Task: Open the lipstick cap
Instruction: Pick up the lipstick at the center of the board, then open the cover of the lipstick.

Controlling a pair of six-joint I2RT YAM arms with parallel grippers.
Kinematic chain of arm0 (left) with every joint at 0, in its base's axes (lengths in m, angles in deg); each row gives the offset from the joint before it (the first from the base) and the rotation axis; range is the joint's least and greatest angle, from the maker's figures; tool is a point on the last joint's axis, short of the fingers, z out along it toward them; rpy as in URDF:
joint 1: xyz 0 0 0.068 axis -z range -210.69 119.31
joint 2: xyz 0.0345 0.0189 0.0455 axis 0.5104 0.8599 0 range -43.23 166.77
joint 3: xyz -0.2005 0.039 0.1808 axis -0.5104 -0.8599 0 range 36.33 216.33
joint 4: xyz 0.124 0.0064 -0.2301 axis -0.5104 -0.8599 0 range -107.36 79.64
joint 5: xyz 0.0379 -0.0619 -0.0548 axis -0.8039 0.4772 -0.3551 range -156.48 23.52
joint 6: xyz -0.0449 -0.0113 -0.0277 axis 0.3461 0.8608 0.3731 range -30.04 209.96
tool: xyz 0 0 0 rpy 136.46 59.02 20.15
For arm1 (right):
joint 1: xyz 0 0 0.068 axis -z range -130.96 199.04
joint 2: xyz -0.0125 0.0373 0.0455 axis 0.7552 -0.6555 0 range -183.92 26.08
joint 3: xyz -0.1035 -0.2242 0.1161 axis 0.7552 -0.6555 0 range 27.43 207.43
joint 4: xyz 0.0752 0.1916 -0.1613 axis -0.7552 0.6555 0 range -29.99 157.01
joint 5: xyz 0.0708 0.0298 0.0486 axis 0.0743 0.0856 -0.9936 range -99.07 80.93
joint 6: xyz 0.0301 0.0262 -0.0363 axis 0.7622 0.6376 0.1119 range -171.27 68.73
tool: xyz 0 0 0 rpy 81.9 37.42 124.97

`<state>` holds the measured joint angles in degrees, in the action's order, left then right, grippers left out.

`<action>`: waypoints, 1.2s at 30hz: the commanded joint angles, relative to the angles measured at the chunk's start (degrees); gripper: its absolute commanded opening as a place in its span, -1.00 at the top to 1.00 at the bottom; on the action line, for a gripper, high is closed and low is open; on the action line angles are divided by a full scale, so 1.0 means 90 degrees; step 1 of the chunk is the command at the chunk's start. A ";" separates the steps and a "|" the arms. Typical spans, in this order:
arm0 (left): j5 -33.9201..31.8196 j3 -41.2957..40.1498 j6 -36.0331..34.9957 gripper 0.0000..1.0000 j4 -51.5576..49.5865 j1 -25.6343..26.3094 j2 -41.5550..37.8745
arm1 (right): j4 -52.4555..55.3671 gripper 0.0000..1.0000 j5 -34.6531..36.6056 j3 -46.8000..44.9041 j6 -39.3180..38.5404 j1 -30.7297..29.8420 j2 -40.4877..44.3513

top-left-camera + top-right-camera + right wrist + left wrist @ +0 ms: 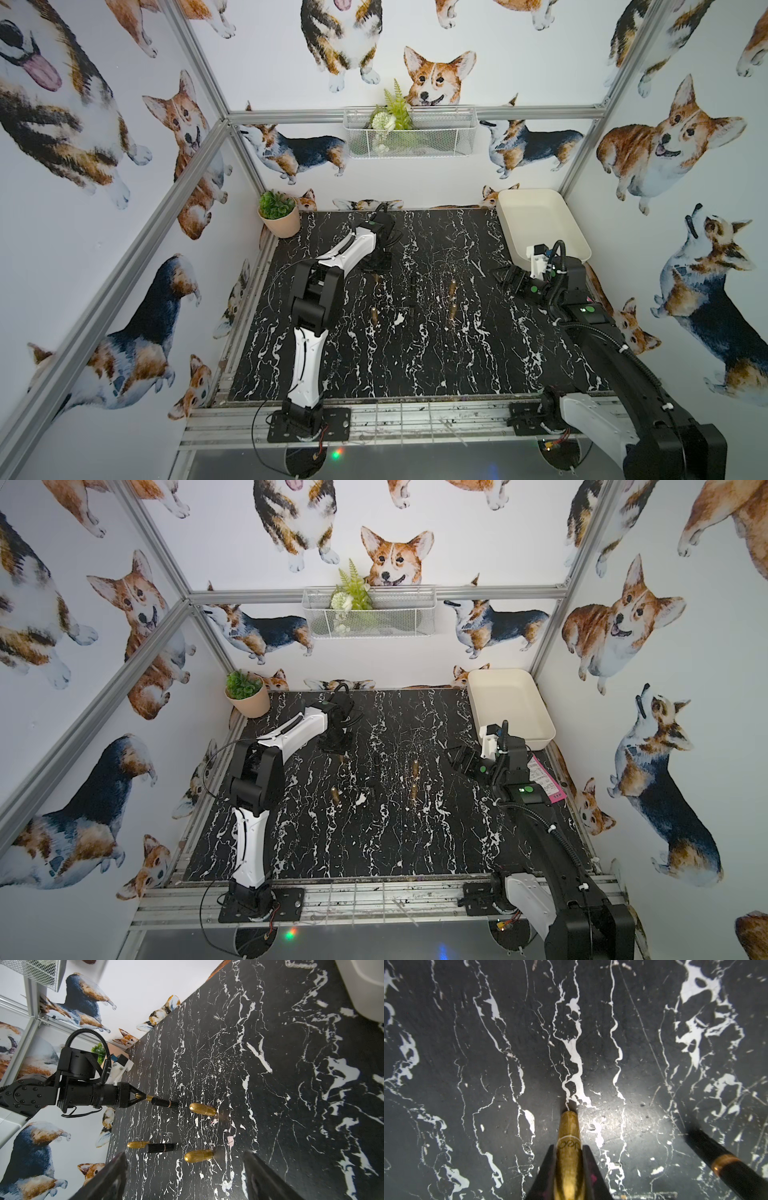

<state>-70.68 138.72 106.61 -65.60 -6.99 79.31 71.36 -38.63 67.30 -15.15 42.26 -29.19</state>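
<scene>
**Desk:** Where is the lipstick?

**Operator:** Just left of centre in a top view, over the black marble tabletop (415, 365). It is a gold lipstick (569, 1132), stood on end. Through the left wrist camera I see it run straight out from between the fingers, so its long axis is in line with the left gripper (139, 1096). Its rounded tip is at or just off the tabletop; I cannot tell which.

**Desk:** And the jaws?

**Operator:** The left pair is clenched on the gold barrel, one finger (545, 1172) on either side. The right gripper (503, 277) is spread wide and empty. It stands well apart at the right of that top view, turned toward the lipsticks.

**Desk:** The next move?

**Operator:** My call: only the lower end is free, and it points into the table. I'd lift first, then bring the right jaws onto that end and pull along the axis. A black tube (724, 1163) lies nearby, at the lower right of the left wrist view, clear of the held one.
</scene>
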 commanded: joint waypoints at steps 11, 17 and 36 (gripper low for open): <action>0.0616 0.1053 -0.0157 0.83 -0.1858 0.0228 -0.1169 | 0.0746 -0.76 0.0268 0.1262 -0.1717 -0.1825 -0.0115; 0.1442 0.1530 0.0040 0.81 -0.2373 0.0487 -0.1826 | 0.0586 -0.74 0.1324 0.1213 -0.2620 -0.3114 0.0017; 0.1943 0.2210 0.0461 0.76 -0.3266 0.1963 -0.2779 | -0.0319 -0.41 0.1800 0.1698 -0.3698 -0.4579 -0.0785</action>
<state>-52.91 158.43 109.67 -92.03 9.78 54.53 72.50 -22.65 81.82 -45.86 1.86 -35.94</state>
